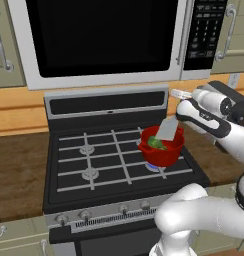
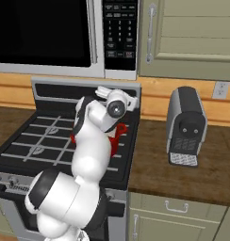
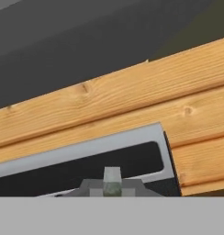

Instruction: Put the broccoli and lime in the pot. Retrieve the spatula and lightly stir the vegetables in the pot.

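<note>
I have the claw (image 1: 180,93) up behind and above the pot (image 1: 161,147), out toward the stove's back panel, and its jaws are drawn fully together. They are closed on the spatula (image 1: 168,129), as far as I can judge: the pale blade hangs down and forward from the claw and its lower edge sits inside the pot's back rim, while the thin handle is hidden behind my wrist, so I cannot see the actual pinch.

What matters for the stir is that line. The spatula's long axis runs from the claw steeply down and toward me, ending just inside the pot mouth. So the pot lies below the claw and a little nearer the base.

Inside the pot I can make out the broccoli (image 1: 156,143), dark green, sitting just below and in front of the blade edge. The lime I cannot separate from it at this size; there may be a lighter green patch beside it.

In my judgement both vegetables are loaded and the stirring step is the one in hand. The blade needs to go slightly lower and sweep gently, without hooking the rim and dragging the pot off its burner.
</note>
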Motion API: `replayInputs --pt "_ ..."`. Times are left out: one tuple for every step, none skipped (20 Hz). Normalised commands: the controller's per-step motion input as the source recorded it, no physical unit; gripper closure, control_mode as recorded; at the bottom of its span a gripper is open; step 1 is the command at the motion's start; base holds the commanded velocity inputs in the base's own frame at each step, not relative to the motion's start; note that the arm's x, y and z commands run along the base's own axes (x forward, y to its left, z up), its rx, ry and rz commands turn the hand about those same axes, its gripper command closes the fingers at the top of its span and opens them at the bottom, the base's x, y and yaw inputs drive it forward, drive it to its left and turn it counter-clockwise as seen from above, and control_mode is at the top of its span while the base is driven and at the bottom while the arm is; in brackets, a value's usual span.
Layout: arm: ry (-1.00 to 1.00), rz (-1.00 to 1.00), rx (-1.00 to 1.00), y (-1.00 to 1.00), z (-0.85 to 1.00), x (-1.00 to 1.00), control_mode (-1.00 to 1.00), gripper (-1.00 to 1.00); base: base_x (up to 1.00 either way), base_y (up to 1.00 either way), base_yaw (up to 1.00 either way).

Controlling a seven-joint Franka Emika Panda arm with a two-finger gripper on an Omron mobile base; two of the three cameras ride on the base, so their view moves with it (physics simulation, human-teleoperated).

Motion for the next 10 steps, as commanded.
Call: replayInputs --pt "0.00 0.16 0.02 0.33 -0.21 0.19 -1.00 1.00 0.00 0.00 0.00" --pt "0.00 0.17 0.03 0.35 -0.22 0.06 -1.00 1.00 0.00 0.00 0.00" --pt "0.00 0.18 0.03 0.36 -0.29 0.00 -1.00 1.00 0.00 0.00 0.00" --pt "0.00 0.18 0.02 0.36 -0.37 0.00 -1.00 1.00 0.00 0.00 0.00" --pt "0.00 0.17 0.01 0.24 -0.39 0.00 -1.00 1.00 0.00 0.00 0.00" --pt "-0.01 0.16 0.00 0.09 -0.31 0.00 -1.00 1.00 0.00 0.00 0.00" --pt "-0.02 0.15 0.00 0.00 -0.15 0.00 -1.00 1.00 0.00 0.00 0.00" --pt "-0.03 0.13 0.00 0.00 -0.11 0.00 -1.00 1.00 0.00 0.00 0.00" --pt "0.00 0.12 0.00 0.00 -0.24 0.11 -1.00 1.00 0.00 0.00 0.00" --pt "0.00 0.09 0.00 0.00 -0.30 0.29 -1.00 1.00 0.00 0.00 0.00"
